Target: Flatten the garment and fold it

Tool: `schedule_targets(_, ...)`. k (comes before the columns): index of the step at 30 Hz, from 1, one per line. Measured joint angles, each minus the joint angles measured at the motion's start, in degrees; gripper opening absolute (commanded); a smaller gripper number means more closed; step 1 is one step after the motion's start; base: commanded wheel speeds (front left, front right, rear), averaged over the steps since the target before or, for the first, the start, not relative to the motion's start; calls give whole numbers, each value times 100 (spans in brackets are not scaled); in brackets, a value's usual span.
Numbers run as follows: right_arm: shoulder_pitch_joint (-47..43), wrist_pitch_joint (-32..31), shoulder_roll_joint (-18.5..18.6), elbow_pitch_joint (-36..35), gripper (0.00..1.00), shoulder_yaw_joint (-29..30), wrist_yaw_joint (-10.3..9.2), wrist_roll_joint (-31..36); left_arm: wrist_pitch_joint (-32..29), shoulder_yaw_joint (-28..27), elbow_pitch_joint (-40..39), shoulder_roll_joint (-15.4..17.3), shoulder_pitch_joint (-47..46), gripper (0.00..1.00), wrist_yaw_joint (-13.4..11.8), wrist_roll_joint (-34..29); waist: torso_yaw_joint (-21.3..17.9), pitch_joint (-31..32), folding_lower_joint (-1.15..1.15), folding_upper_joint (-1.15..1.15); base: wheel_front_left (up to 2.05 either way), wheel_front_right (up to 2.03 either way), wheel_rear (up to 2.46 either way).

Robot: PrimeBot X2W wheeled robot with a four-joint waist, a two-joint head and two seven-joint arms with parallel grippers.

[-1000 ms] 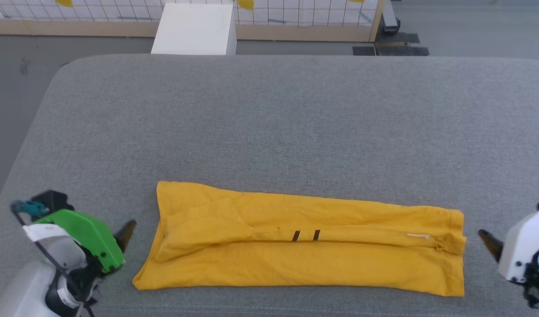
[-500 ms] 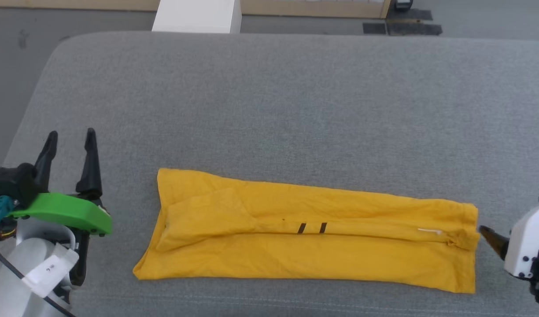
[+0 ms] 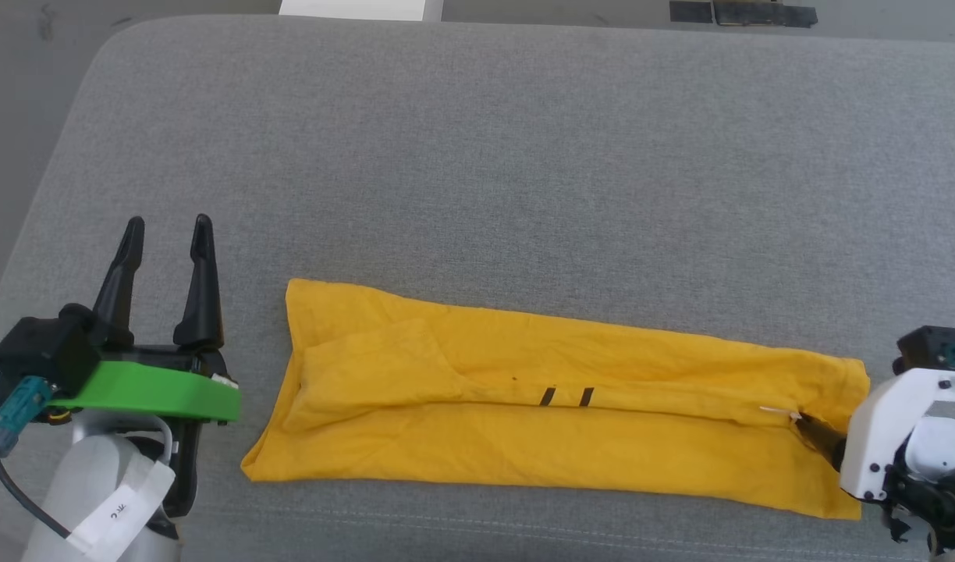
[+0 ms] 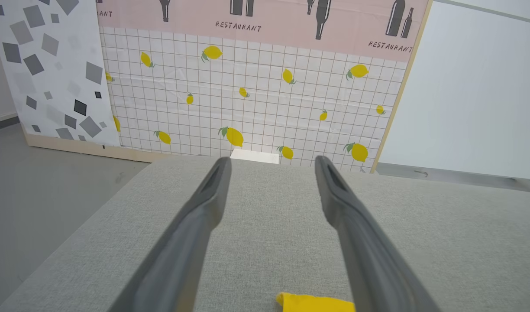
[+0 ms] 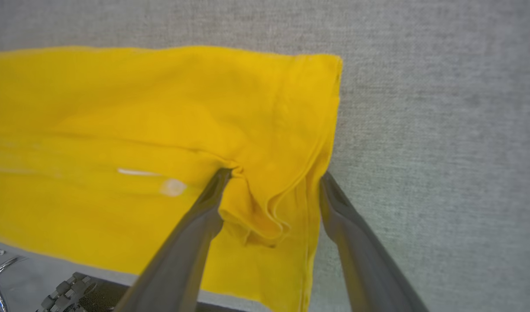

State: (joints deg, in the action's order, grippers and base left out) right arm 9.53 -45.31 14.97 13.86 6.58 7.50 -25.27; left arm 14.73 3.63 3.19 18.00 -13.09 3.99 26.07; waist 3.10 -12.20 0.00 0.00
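Just changed: dark 2-fingered right gripper [image 5: 274, 173] moved in from beside the cloth, now at the right end of the bright yellow short-sleeved T-shirt of soft cloth [image 3: 555, 406]. Fingers [image 5: 182, 242] wide apart, 1 at the puckered fold, 1 just beside the shirt's right edge, nothing pinched yet. Left gripper with the green plastic collar [image 3: 169, 221] turned away from the cloth, now pointing far, spread wide too, holding nothing, near the shirt's left end but apart from it. Shirt itself not moved: 1 long folded strip, lying left to right on the near part of the big grey woven cushion [image 3: 477, 156], 2 short black stripes showing in the middle. Probably getting ready to pinch the right end. Past the far edge: small white box [image 4: 254, 156], grey floor [image 4: 40, 173], wall of white squares with yellow lemons [image 4: 256, 99].
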Motion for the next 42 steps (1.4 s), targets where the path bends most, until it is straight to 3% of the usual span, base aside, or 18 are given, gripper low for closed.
schedule_targets(8, 203, 100, 20, 267, 100, -297, -38, -38, 1, -213, 136, -326, 29, 100, 207, -252, -1, 16, 0, 0, 0, 0, 0)
schedule_targets(9, 229, 82, 26, 312, 50, -298, -38, -47, 1, -226, 162, -352, 33, 100, 219, -276, 1, 20, 0, 0, 0, 0, 0)
schedule_targets(10, 244, 58, 36, 332, 28, -298, -37, -45, 1, -236, 182, -366, 41, 100, 240, -290, 3, 23, 0, 0, 0, 0, 0)
schedule_targets(11, 259, 40, 43, 348, 0, -297, -36, -43, 1, -247, 197, -380, 51, 100, 254, -294, 4, 23, 0, 0, 0, 0, 0)
schedule_targets(17, 326, -60, 27, 434, 0, -34, -11, 42, 1, -308, 227, -431, 71, 100, 303, -354, 8, 29, 0, 0, 0, 0, 0)
schedule_targets(22, 401, -114, 2, 537, 0, 569, 15, 342, 1, -345, 254, -463, 73, 100, 305, -391, -10, 13, 0, 0, 0, 0, 0)
schedule_targets(30, 542, -380, 36, 605, 0, 1785, 12, 1793, 1, -361, 350, -478, 73, 100, 309, -399, -35, -1, 0, 0, 0, 0, 0)
schedule_targets(33, 604, -491, -134, 444, 0, 2125, 9, 2279, 1, -403, 378, -483, 73, 100, 309, -400, -47, 22, 0, 0, 0, 0, 0)
schedule_targets(36, 644, -689, -277, 224, 0, 2068, 9, 2598, 1, -442, 391, -486, 81, 100, 310, -400, -67, 73, 0, 0, 0, 0, 0)
schedule_targets(42, 595, -1715, -99, -443, 0, 1181, 9, 2668, 1, -483, 381, -497, 240, 100, 310, -443, -132, 244, 0, 0, 0, 0, 0)
